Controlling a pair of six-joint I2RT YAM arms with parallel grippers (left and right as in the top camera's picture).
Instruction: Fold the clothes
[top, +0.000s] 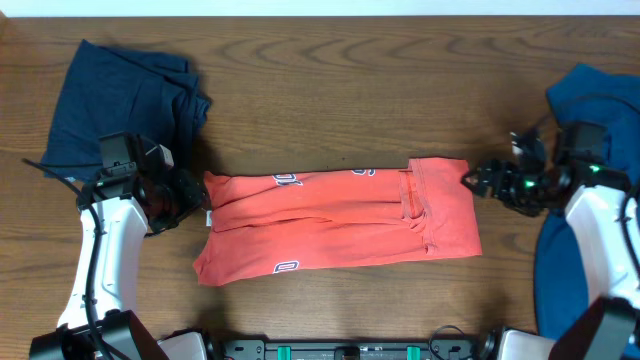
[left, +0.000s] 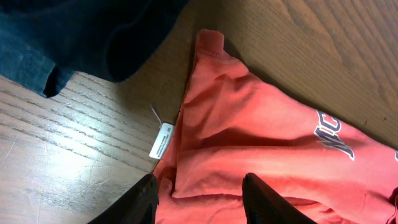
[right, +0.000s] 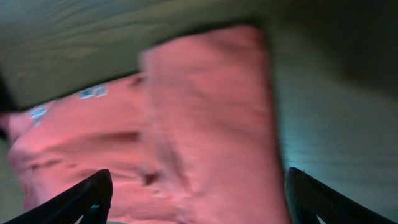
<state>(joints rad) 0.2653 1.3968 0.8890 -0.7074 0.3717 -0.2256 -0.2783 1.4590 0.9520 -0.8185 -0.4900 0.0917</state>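
Nearest to me, my left gripper (left: 199, 182) hangs over the left end of the coral-red T-shirt (top: 340, 215). Its two fingers are parted, and the cloth lies loose beneath them, not pinched. Just past the left finger a small white label (left: 160, 141) sticks out from the shirt's edge onto the table (top: 350, 80). White lettering (left: 333, 134) shows further along the cloth.

My right gripper (right: 198, 174) is spread wide and grasps nothing. It sits just off the shirt's right end, where a flap is doubled back over the body.

The shirt lies as a long folded band across the middle of the table, between my two arms. Beyond my left gripper, at the far left corner, the dark navy garment (top: 120, 100) lies crumpled, apart from the shirt. At the far right the brighter blue garment (top: 600, 100) lies partly under my right arm.
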